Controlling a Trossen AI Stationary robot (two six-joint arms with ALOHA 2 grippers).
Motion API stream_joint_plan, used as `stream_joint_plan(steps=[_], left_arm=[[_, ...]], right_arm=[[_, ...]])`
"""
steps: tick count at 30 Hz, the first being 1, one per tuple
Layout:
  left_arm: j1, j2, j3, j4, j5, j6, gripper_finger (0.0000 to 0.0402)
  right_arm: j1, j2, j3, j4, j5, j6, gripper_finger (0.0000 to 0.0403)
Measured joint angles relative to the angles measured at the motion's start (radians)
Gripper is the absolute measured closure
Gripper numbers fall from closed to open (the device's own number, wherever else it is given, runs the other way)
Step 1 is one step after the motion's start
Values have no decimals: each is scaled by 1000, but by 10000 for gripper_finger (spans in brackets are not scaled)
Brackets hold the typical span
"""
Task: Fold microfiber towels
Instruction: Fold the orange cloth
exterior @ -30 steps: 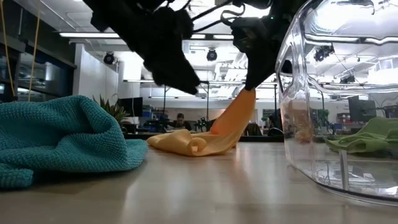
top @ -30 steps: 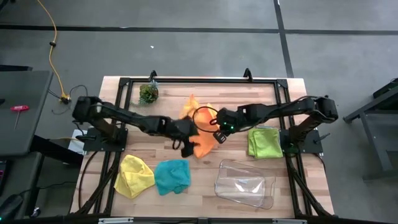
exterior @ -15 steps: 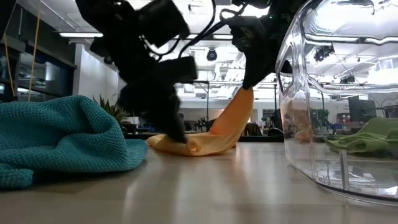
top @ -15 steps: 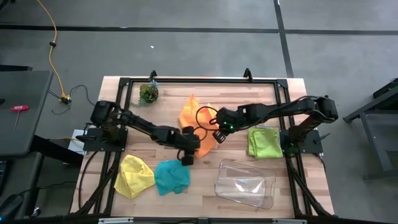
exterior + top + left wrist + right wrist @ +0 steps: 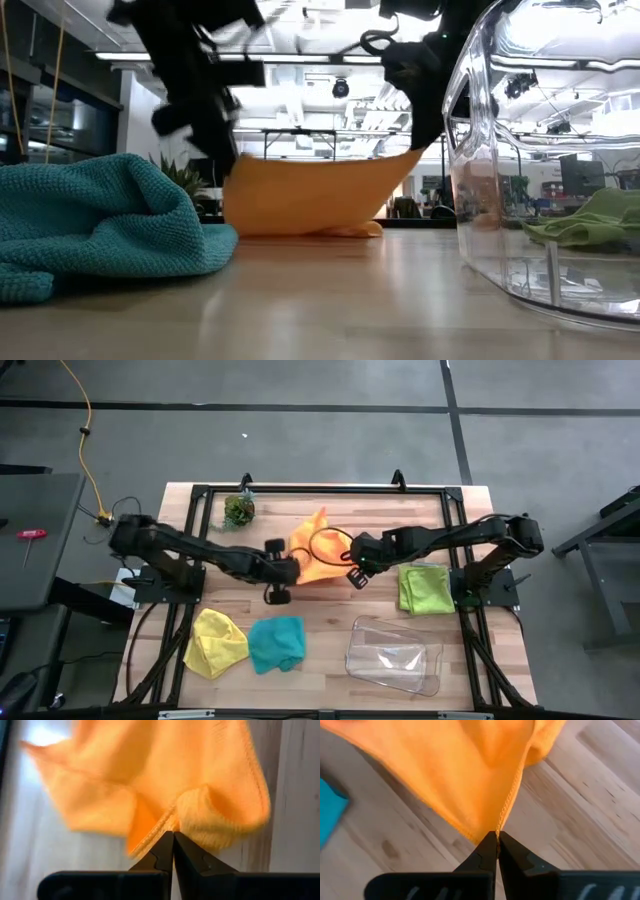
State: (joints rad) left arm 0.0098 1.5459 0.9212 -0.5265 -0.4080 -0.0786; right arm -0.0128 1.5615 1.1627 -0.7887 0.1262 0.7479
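Note:
An orange microfiber towel hangs between my two grippers at the table's middle. In the low view it shows as a broad sheet. My left gripper is shut on the towel's left end. My right gripper is shut on its right end. A teal towel and a yellow towel lie crumpled near the front left. A lime green towel lies folded at the right. My left gripper pinches the orange towel's stitched edge between its two fingertips, beside a bunched fold. The towel hangs below the hold in the low view. Its bottom reaches the table. My right gripper pinches the towel's hemmed edge between its two fingertips, at the towel's right end. It holds this end raised above the table. The cloth runs in a deep sag toward the left gripper.
A clear plastic tray stands at the front right, large in the low view. A small green leafy clump sits at the far left. A black frame runs round the tabletop.
My left gripper came down on the orange towel's near part, shut on it, then rose and went toward the table's far left. The towel, before a heap hanging from the right gripper, is now drawn out into a sheet between both grippers.

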Motion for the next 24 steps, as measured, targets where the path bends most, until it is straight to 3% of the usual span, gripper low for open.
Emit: stream_joint_plan(steps=[5,10,19,24], left_arm=[[-5,-164,-59,3,-33,-114,399],[-20,-250,-166,12,-27,-221,400],[-131,-251,-368,240,85,-453,401],[-176,-252,-374,262,80,-521,394]], right_arm=[[5,-8,-1,-16,4,12,403],[7,-8,-1,-5,4,11,403],[7,-8,-1,3,3,11,403],[6,-8,-1,7,-4,11,403]])
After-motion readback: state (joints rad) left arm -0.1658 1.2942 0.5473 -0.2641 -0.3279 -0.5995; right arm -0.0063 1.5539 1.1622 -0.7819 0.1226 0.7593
